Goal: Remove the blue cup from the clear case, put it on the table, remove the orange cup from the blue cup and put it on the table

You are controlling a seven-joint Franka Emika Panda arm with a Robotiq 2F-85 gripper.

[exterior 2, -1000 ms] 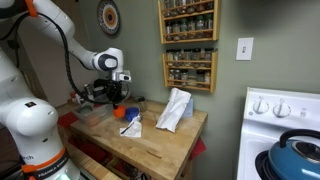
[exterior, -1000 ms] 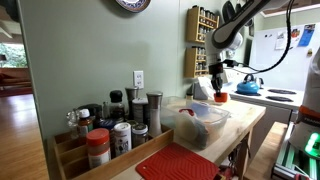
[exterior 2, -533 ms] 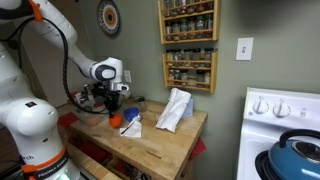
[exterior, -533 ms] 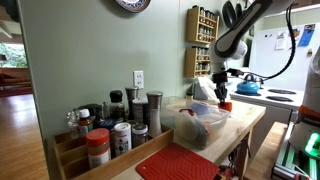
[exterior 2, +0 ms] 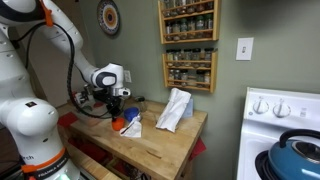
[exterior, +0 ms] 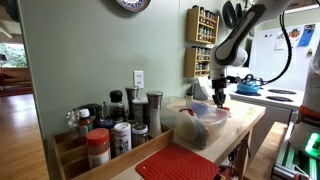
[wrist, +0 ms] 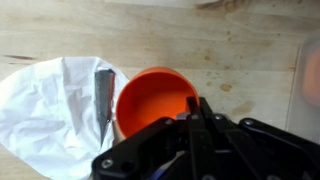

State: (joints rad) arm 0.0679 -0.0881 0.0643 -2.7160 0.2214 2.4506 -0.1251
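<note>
The table is a pale butcher-block top. In both exterior views the white Franka arm reaches down to it. The clear case, a see-through tub, shows plainly only in an exterior view, standing just beside the arm's working spot with blurred contents. A crumpled white sheet lies on the wood, touching the cup's side in the wrist view.

The orange cup is plain, glossy orange-red, upright and mouth up, with nothing inside. Only the wrist view shows its hollow; in an exterior view it is a small orange patch low at the tabletop, and whether it touches the wood cannot be told. The gripper is clenched on its near rim.
</note>
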